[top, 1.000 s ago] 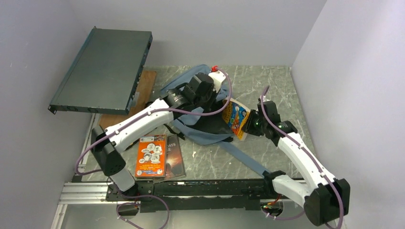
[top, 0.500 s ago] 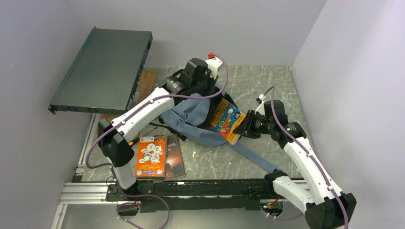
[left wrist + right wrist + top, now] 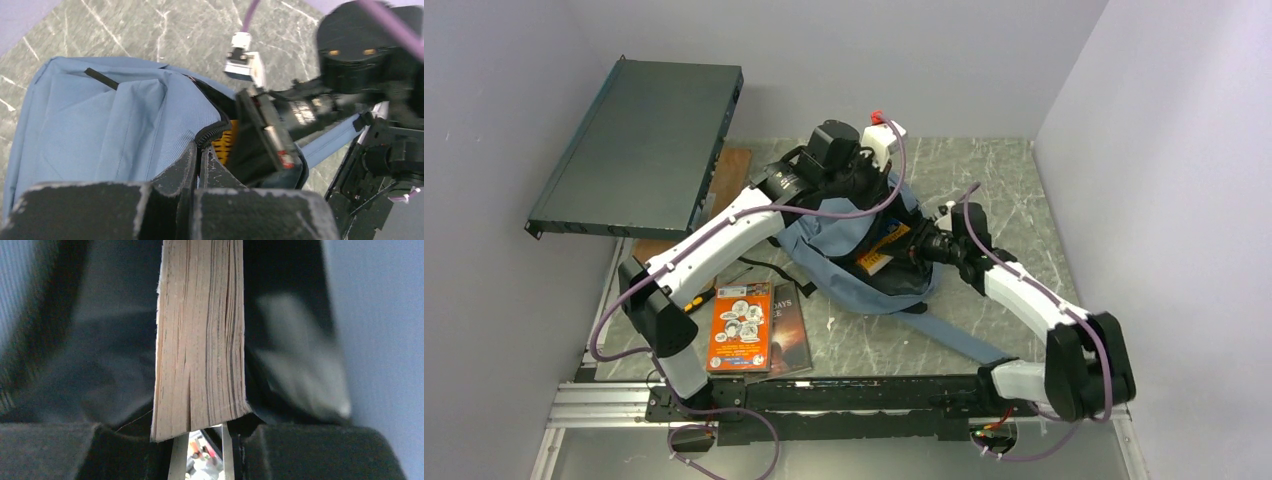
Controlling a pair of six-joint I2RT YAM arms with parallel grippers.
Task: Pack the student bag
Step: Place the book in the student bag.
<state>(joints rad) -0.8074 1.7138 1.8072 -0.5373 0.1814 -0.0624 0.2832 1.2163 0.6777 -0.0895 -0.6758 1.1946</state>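
One blue-grey bag (image 3: 829, 262) lies on the bench (image 3: 994, 180). There are three books. One book (image 3: 200, 340) is clamped in the right jaws, inside the bag's mouth. An orange book (image 3: 741, 326) and a dark book (image 3: 792, 322) lie left of the bag. The left jaws are pinched tight on the bag's zipper rim.

I see a flat dark green metal case (image 3: 639, 145) tilted above the left side of the grey marble tabletop (image 3: 984, 180), with a wooden board (image 3: 729, 170) under its lower edge. Near the front edge an orange booklet (image 3: 741, 327) overlaps the left part of a dark book (image 3: 789, 325). My right wrist camera shows a thick paperback (image 3: 200, 340) edge-on, its pages yellowed.
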